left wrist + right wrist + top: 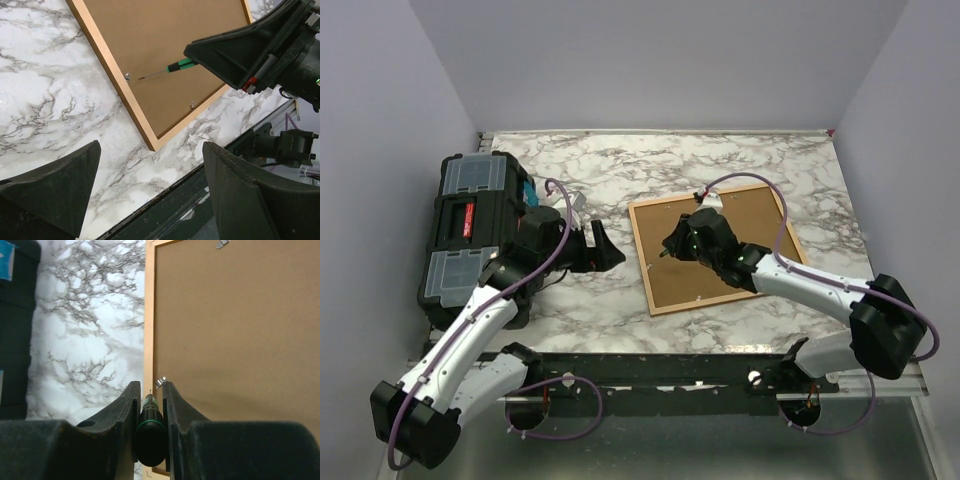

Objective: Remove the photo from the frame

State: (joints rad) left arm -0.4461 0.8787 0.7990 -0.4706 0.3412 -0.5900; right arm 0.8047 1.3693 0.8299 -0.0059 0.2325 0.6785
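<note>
The frame [642, 250] lies face down on the marble table, its orange-brown rail round the plain brown backing board [685, 285]. The photo is hidden under the board. My right gripper [682, 243] is shut on a green-and-black screwdriver [151, 432], low over the board. The screwdriver's tip sits by a small metal clip [161, 382] at the frame's left rail [149, 315]. In the left wrist view the screwdriver [177, 66] points at that clip [127, 76]. My left gripper [605, 250] is open and empty above bare marble, left of the frame [107, 65].
A black toolbox [470, 230] with clear-lidded compartments stands at the left edge, behind my left arm. More metal clips [192, 104] sit along the frame's rails. A black rail [670, 375] runs along the table's near edge. Walls close in the back and sides.
</note>
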